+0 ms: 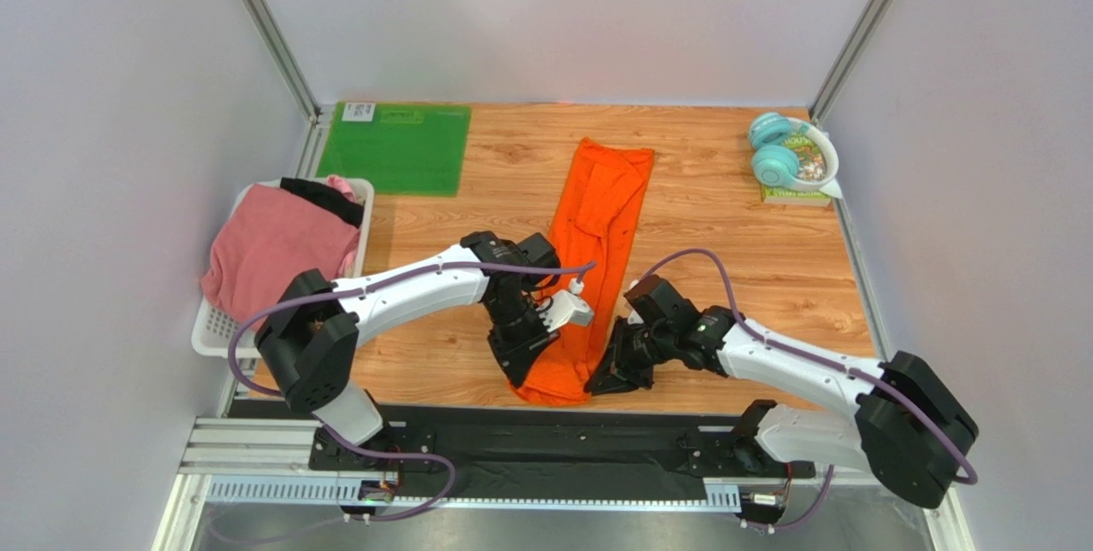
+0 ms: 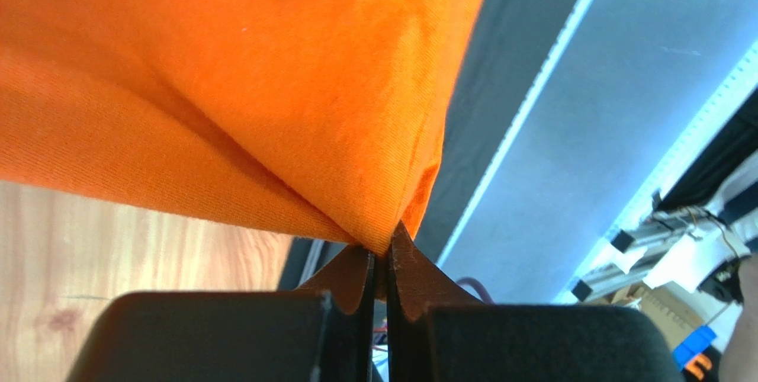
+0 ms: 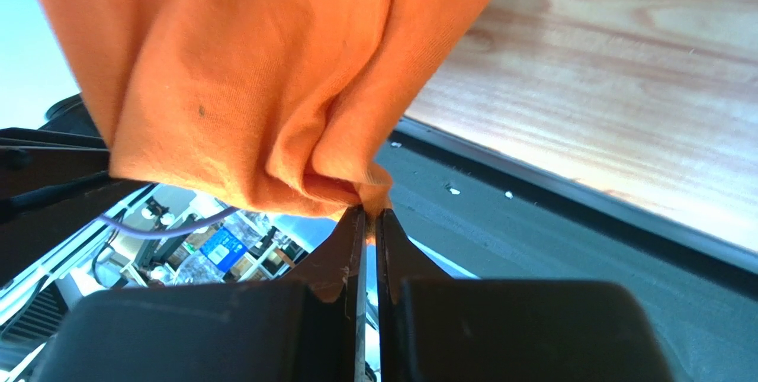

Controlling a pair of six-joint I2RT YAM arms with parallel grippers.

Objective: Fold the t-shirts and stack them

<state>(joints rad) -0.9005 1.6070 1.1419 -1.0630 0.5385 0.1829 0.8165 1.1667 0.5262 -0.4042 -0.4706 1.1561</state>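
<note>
Two grippers, both clamped on the same cloth.

Left gripper (image 1: 524,365): jaws pressed together on the near-left corner of the orange t-shirt (image 1: 603,212). In the left wrist view the fabric edge is pinched right at my fingertips (image 2: 409,277) and fans out away from them, with wood grain showing under it.

Right gripper (image 1: 616,374): jaws pressed together on the near-right corner of that shirt. In the right wrist view a bunched fold of orange is caught between the fingertips (image 3: 342,253). The rest hangs clear of the surface there.

Orange shirt position: it is folded into a long narrow strip down the middle of the table (image 1: 770,256). It runs slightly diagonally from the far side towards the near edge. The far end lies flat on the wood. The near end sits between my two grippers, right at the black rail along the table's front.

Other shirts: the pink t-shirt (image 1: 270,250) is heaped in the white basket (image 1: 212,327) at the table's left edge and spills over the rim. The black t-shirt (image 1: 321,199) is in the same basket at its far end, touching the pink one.

Green mat (image 1: 395,148) lies flat in the far-left corner, just beyond the basket. A pair of teal headphones sits in the far-right corner, well apart from the shirts.
</note>
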